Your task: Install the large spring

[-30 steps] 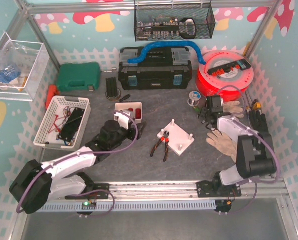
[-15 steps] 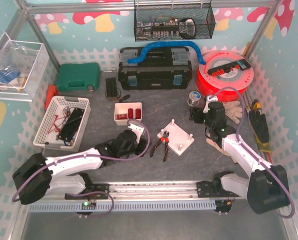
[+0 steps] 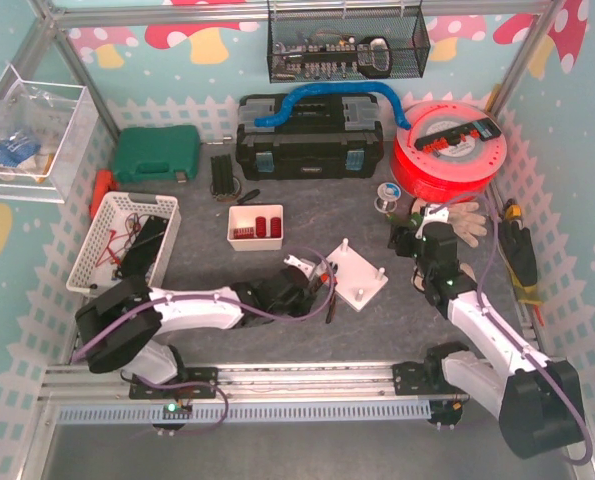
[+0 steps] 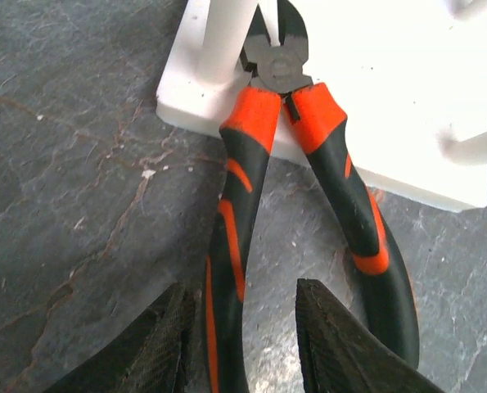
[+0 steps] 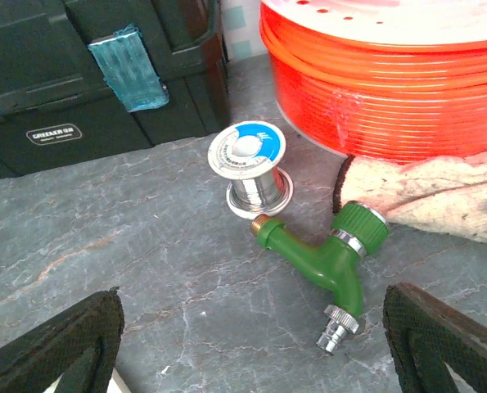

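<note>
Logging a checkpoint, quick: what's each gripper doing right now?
Left gripper: jaws astride one handle of the pliers; grip cannot be told.
Right gripper: open, holding nothing.

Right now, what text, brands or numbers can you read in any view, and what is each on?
"GREENER": small white print on the front of the toolbox, right wrist view; the characters after it are too small to read.
Spool: blue and white top label, print blurred, unreadable.
Reel: black strip on top with pale marks, too small to read.
No other text can be read.
</note>
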### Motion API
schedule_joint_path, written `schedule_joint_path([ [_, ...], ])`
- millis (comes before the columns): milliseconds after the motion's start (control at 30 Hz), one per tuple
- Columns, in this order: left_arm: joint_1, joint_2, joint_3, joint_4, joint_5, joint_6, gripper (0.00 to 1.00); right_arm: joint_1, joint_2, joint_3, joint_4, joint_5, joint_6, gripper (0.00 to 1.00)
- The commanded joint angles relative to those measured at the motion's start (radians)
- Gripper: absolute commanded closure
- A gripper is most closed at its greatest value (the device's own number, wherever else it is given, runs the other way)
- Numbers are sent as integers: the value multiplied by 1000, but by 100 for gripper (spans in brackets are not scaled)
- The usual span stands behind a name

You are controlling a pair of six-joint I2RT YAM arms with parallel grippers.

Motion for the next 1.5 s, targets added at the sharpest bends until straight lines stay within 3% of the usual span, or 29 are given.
schedule_joint_path([
  [0,-4,40,56,-7,-34,34,61,1,-17,-22,39,41,10,13],
  [800,-23,201,117,16,-93,142,66,1,13,-20,40,58,14,13],
  [1333,-49,154,117,34,-81,204,99,1,30,-22,46,56,19,13],
  [1467,-56,98,103,59,-81,219,100,1,30,-23,45,56,21,13],
])
